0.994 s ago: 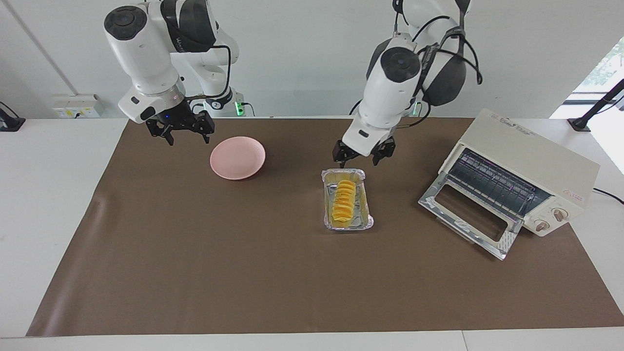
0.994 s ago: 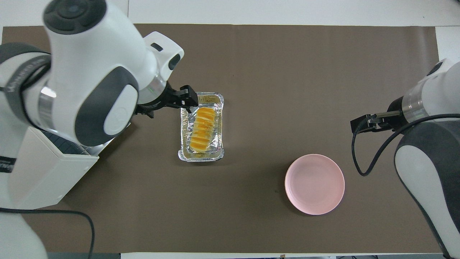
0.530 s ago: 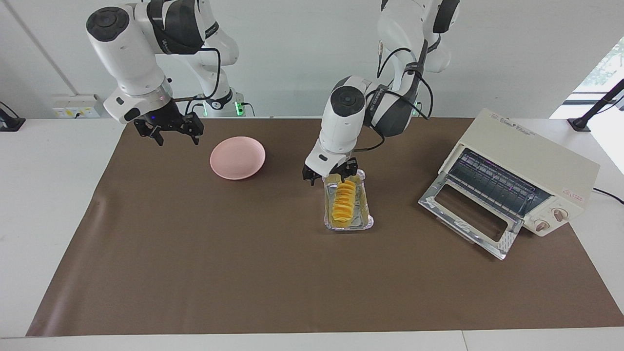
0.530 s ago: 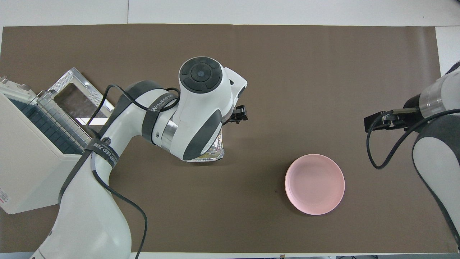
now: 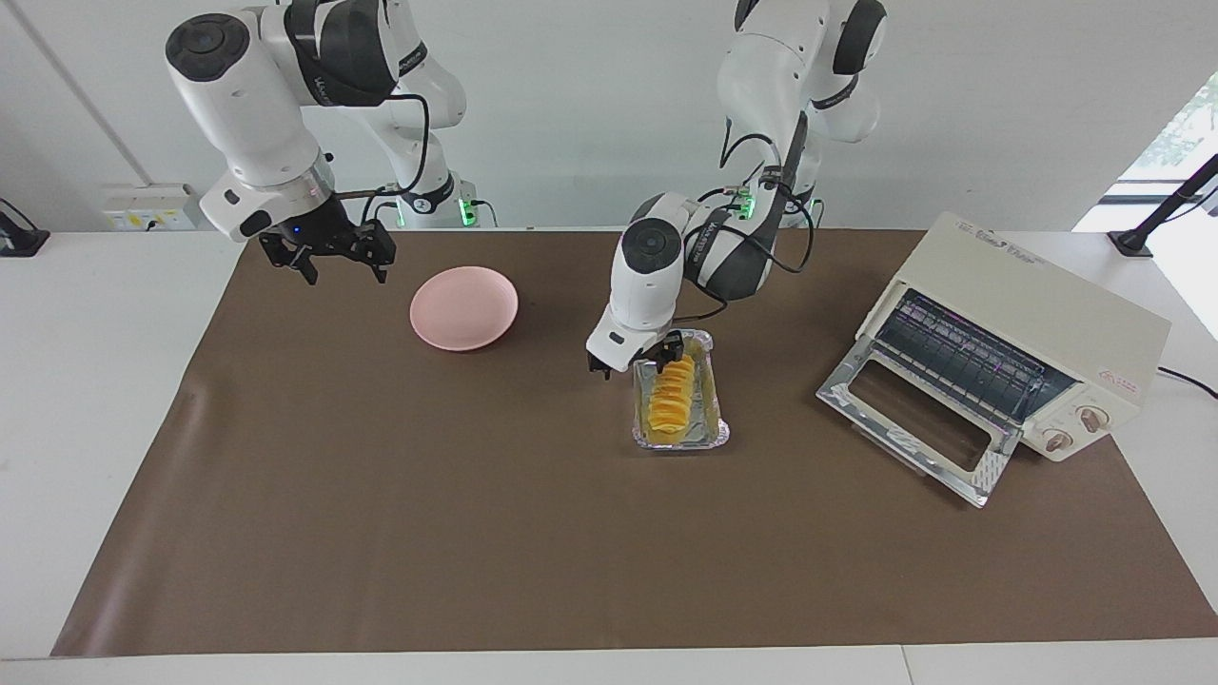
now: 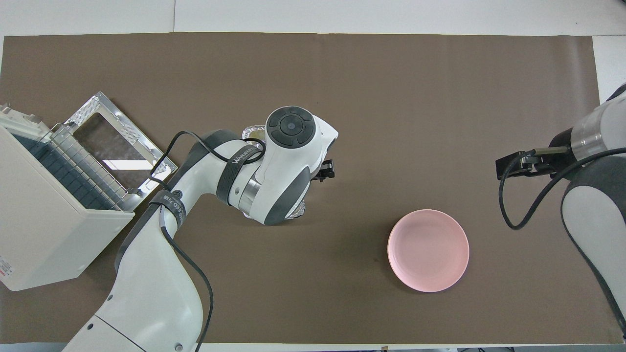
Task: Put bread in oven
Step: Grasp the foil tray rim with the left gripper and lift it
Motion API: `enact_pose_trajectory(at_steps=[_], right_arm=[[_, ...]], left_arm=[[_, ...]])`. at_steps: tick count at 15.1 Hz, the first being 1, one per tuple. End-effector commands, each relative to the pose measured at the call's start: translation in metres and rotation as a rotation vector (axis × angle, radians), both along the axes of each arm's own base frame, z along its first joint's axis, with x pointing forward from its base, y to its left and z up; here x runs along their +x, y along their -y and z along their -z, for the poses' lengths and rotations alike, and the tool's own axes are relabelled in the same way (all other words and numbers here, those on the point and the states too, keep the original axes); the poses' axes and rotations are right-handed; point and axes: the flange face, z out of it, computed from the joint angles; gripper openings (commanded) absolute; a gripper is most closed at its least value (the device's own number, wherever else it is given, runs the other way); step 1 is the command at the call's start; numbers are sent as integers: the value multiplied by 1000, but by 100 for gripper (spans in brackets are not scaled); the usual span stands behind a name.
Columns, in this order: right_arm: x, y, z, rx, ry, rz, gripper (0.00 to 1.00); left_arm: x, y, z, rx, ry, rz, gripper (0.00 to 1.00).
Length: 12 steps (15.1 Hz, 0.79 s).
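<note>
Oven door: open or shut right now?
Open. The oven has its glass door dropped flat onto the mat in front of it, leaving the wire rack exposed. The overhead view shows the same.

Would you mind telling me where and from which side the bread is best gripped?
Probably across its narrow width near mid-length, coming straight down from above. The bread lies flat in the foil tray, whose raised walls block a sideways approach. Its long axis runs toward and away from the robots. The left gripper is at the tray's side nearer the plate; the right gripper waits beside the pink plate.
</note>
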Motion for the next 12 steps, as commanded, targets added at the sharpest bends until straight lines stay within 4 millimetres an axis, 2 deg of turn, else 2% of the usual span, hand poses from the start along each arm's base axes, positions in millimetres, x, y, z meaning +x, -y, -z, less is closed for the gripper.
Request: enact_pose_trajectory(at_steps=[1,5,9,12], right_arm=[[-6,4,0,-8,-7,-25,100],[-6,4,0,-10,-7,-26,100],[-6,4,0,-8,-7,-25,100],[-6,4,0,-8,-6,-25,100]], left_arm=[[-6,5,12,12,28,10,81],[-7,5,17,10,32,7,65],[-9,4,21,16,25,5,40],[-4,-6,24,19,22,-4,37]])
